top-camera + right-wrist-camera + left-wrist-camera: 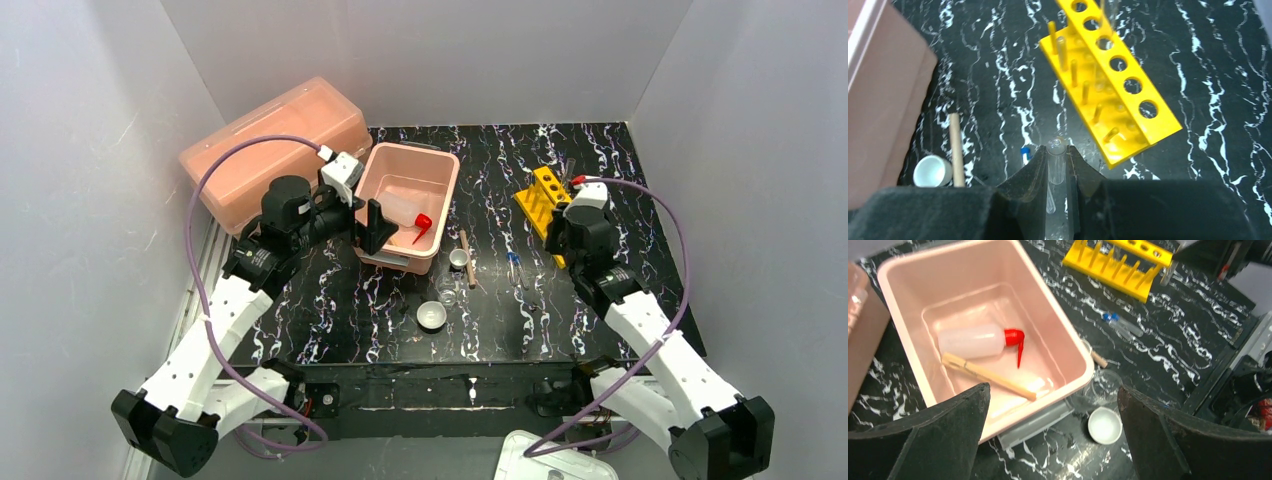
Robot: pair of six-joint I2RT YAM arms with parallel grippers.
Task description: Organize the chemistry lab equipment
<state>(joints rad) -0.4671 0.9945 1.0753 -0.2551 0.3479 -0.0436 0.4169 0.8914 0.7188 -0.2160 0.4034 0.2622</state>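
Right gripper (1056,150) pinched a thin tube (1056,172), lower centre; left gripper (1053,390) gaped wide. A slanted approach could miss the hole and topple the yellow rack (1118,85).

The yellow holed rack (1163,122) is cut off at the top edge.

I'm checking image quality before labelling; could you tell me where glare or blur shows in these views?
Top external: even light, sharp, soft sheen on the box. Left wrist: bright glare on the tub floor; near fingers dark, featureless. Right wrist: rack slightly soft toward its far end; clear tube hard to read.
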